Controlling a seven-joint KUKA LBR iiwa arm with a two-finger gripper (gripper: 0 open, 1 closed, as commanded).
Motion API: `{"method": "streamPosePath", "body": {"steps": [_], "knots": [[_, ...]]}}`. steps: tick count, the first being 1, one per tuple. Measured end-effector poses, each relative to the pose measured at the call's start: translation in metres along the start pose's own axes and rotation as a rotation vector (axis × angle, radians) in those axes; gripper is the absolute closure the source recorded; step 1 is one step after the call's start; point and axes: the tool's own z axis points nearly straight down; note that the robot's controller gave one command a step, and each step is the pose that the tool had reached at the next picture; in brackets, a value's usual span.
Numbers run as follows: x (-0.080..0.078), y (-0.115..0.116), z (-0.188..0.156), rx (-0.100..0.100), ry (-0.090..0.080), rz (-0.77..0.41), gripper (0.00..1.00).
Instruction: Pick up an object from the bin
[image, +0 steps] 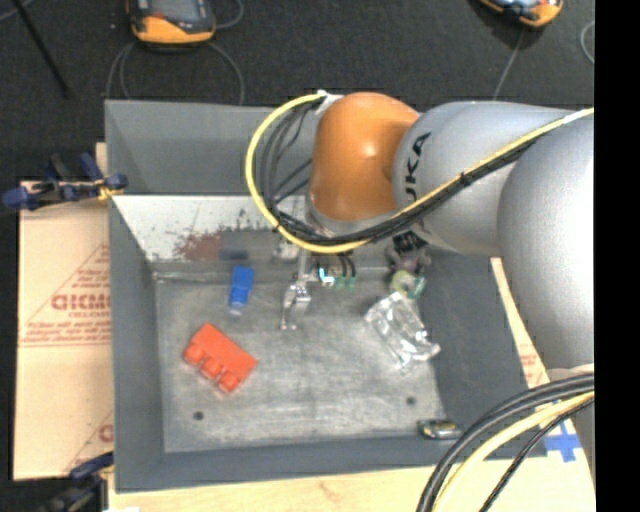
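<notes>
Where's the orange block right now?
Camera view: the orange block lies at the bin floor's left, below the small blue piece and lower-left of the gripper.

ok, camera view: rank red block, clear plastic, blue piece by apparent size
1-2. red block and clear plastic: look about alike, so not ranked
3. blue piece: clearly smallest

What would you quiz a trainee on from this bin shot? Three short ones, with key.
1. True or false: in the view, the orange block lies left of the hand.
2. Fill in: in the view, the crumpled clear plastic lies ___ of the hand.
3. Which lies nearest the hand in the view? A blue piece, B orange block, C crumpled clear plastic.
Key: 1 true; 2 right; 3 A.
</notes>
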Motion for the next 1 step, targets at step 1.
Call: {"method": "streamPosePath", "body": {"steps": [1], "knots": [[-0.0188,0.0566,0.0440,-0.001,-0.021,-0.145,0.00]]}}
